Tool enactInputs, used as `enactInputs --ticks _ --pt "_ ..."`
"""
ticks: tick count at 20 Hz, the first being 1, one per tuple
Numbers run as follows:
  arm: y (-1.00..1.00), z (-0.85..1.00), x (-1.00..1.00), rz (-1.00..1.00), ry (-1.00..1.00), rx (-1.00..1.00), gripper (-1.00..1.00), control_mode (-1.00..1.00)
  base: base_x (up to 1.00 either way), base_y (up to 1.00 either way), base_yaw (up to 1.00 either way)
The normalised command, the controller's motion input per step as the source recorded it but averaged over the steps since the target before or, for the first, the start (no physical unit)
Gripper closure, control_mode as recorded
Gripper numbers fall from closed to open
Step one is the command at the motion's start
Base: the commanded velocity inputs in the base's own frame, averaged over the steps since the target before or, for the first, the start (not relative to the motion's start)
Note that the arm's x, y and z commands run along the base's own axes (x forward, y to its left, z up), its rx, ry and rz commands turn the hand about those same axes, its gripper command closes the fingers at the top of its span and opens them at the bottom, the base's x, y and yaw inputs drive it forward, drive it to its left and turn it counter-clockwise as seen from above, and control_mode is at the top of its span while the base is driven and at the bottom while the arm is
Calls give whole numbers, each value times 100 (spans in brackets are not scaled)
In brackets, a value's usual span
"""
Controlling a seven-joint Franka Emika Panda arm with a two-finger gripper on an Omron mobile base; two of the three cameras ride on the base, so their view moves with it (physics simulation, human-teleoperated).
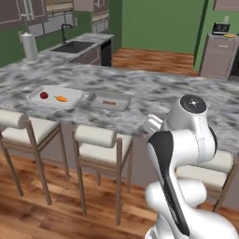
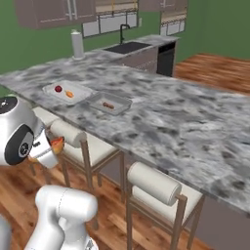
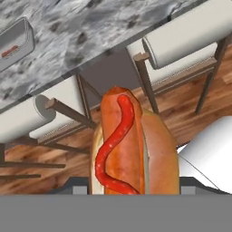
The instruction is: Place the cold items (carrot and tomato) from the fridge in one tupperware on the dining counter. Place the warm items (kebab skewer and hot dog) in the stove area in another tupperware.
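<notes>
A hot dog (image 3: 129, 149) with a red ketchup line stands between my fingers, and my gripper (image 3: 131, 186) is shut on it. In the right base view the hot dog (image 2: 57, 143) pokes out beside the hand, below the counter edge and above the stools. On the dining counter, one tupperware (image 1: 33, 96) holds the tomato (image 1: 44, 95) and the carrot (image 1: 61, 98). Right of it, a second tupperware (image 1: 122, 99) holds the kebab skewer (image 1: 109, 102). The hand view catches that second tupperware (image 3: 25, 34) at its upper left.
Bar stools (image 1: 95, 137) with white cushions line the near side of the marble counter (image 1: 154, 93), over a wood floor. A sink (image 1: 73, 46) and a paper towel roll (image 1: 30, 46) stand on the far counter.
</notes>
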Motion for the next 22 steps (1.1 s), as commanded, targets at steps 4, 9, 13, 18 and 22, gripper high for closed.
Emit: enactInputs --ticks 4,9,13,18,22 --pt "0 0 0 0 0 0 100 100 38 -18 -10" --pt "0 0 0 0 0 0 100 100 52 0 -26" --pt "0 0 0 0 0 0 100 100 53 1 -36" --pt "0 0 0 0 0 0 100 100 29 56 -42" --pt "0 0 0 0 0 0 100 100 0 98 -43"
